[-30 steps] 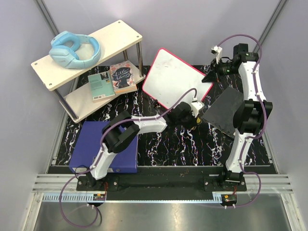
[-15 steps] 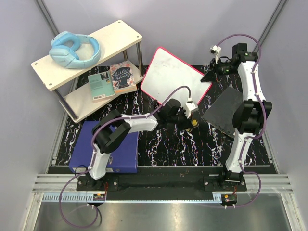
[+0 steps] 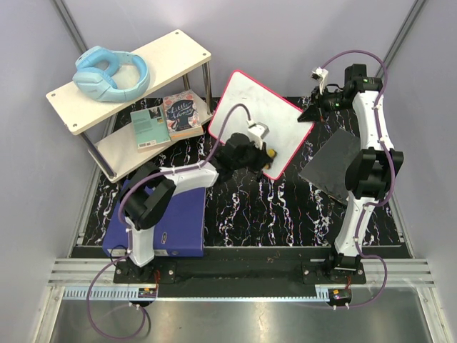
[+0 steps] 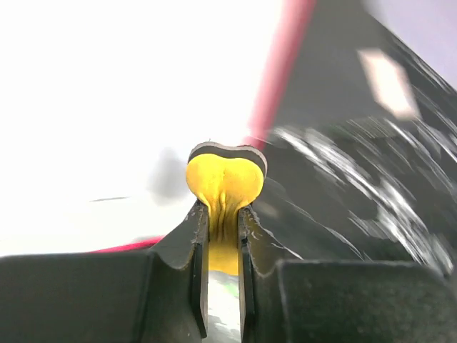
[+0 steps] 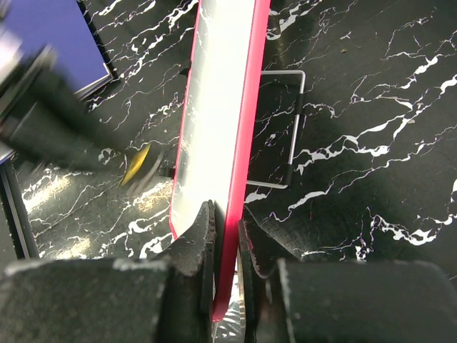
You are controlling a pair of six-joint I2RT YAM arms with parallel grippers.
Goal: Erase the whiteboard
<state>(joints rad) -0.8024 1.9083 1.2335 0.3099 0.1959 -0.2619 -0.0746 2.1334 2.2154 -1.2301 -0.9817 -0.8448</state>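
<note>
Top external: left gripper [image 3: 267, 152], pinching yellow eraser [image 4: 223, 182], moved up onto whiteboard [image 3: 246, 107]; right gripper [image 5: 225, 221] still clamps its edge.

site: robot lab | evidence: grey enclosure walls [image 3: 285, 43], aluminium rail [image 3: 243, 271]

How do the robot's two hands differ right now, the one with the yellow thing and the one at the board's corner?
The left hand pinches a small yellow eraser pad with a dark face; the right hand clamps the red-pink frame of the whiteboard. The left hand sits over the board's near edge, the right hand at its right corner. Both are dark two-finger hands, shut on something.
</note>
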